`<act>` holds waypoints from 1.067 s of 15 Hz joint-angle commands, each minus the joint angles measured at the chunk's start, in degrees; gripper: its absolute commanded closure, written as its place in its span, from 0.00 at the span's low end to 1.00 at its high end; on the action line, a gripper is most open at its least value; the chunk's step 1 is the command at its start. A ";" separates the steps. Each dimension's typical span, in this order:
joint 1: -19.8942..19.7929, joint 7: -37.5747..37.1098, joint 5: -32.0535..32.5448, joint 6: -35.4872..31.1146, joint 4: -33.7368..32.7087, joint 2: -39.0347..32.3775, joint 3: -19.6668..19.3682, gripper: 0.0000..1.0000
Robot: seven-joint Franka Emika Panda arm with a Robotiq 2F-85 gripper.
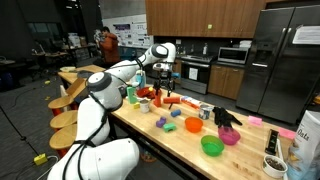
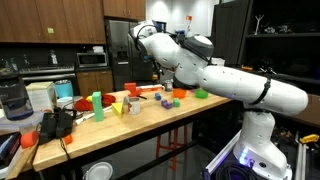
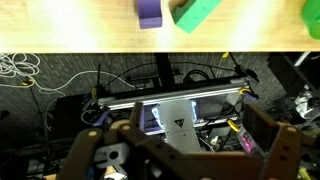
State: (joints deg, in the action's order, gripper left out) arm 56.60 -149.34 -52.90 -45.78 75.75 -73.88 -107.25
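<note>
My gripper (image 3: 185,150) spread wide, empty, touching nothing. Purple block (image 3: 150,12) on wooden table (image 3: 60,30), just inside table's edge, straight ahead of my fingertips, well apart. Green block (image 3: 195,12) just beside it, lying skewed to edge.

arm (image 2: 230,85): white, rounded segs | joints: dark rings | pincer (image 3: 185,150): blk
</note>
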 commanded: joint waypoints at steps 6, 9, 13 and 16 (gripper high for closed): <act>0.49 -0.01 -0.15 -1.59 1.35 -6.81 -8.69 0.00; 0.87 0.00 -2.37 -1.42 3.60 -9.08 -10.99 0.00; 0.75 0.00 -2.79 -0.40 4.27 -11.06 -12.61 0.00; 1.50 0.00 0.51 -0.72 4.32 -10.06 -12.15 0.00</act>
State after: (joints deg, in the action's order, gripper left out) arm 56.75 -149.34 -54.63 -46.58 78.17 -83.95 -118.34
